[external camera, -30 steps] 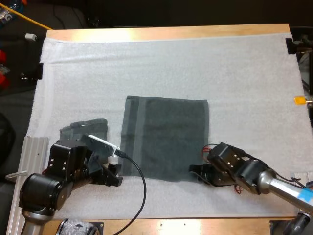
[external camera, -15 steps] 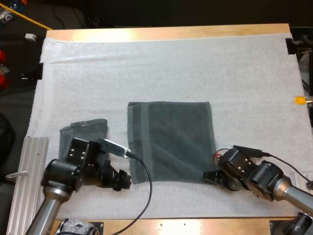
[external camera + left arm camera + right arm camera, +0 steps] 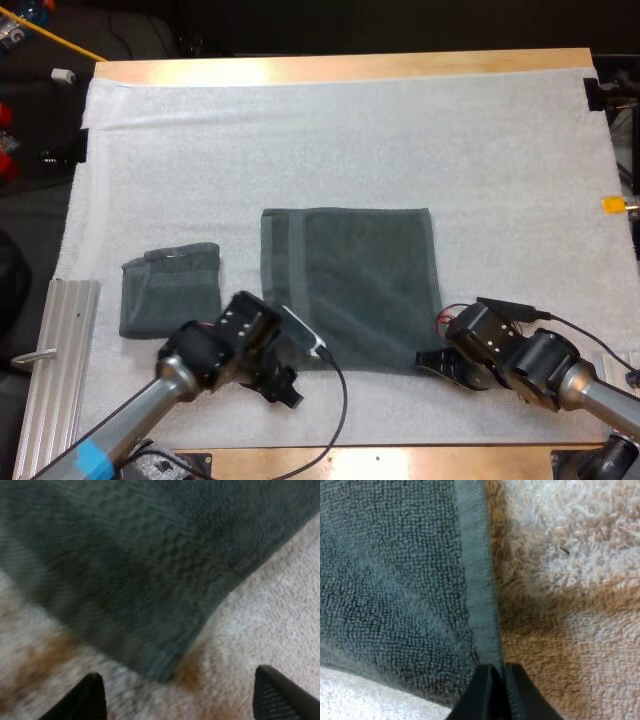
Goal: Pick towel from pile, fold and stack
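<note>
A dark grey-green towel [image 3: 350, 290] lies spread flat on the middle of the white mat [image 3: 400, 130]. My left gripper [image 3: 288, 390] hovers at its near left corner. In the left wrist view that gripper [image 3: 175, 702] is open, with the towel's corner [image 3: 167, 667] just ahead between the two fingers. My right gripper [image 3: 428, 362] is at the near right corner. Its fingers [image 3: 487, 690] are pressed together on the towel's hem [image 3: 477, 595]. A small folded towel [image 3: 170, 290] lies to the left, apart from both grippers.
A ribbed metal rail [image 3: 60, 340] runs along the table's left side beside the folded towel. The table's wooden front edge [image 3: 400, 462] is close behind both grippers. The mat's far half is bare.
My left arm swung right, from beside the folded towel to the flat towel's near left corner. The flat towel shifted slightly right and nearer with the right gripper, which then stayed still.
</note>
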Action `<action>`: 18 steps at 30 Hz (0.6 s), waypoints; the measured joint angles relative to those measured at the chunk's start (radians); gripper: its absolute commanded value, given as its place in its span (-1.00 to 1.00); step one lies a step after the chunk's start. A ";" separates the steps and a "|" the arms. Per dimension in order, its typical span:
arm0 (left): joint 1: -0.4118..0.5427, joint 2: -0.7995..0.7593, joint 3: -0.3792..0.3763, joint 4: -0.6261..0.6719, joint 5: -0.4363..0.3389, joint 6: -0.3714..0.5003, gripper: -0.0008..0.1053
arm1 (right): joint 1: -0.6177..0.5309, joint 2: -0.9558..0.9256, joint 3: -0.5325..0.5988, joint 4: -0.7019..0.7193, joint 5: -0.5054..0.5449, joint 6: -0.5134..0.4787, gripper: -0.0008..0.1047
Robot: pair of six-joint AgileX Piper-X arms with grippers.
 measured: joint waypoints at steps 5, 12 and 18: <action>-0.018 0.130 0.000 -0.035 -0.009 -0.004 0.02 | 0.000 0.000 0.000 0.000 0.000 0.000 -0.99; -0.018 0.198 -0.010 -0.034 -0.022 -0.011 -0.27 | 0.000 0.000 0.000 0.000 0.000 0.000 -0.99; -0.018 0.207 -0.042 -0.034 -0.025 -0.027 -0.85 | 0.000 0.000 0.000 0.002 0.000 0.000 -0.99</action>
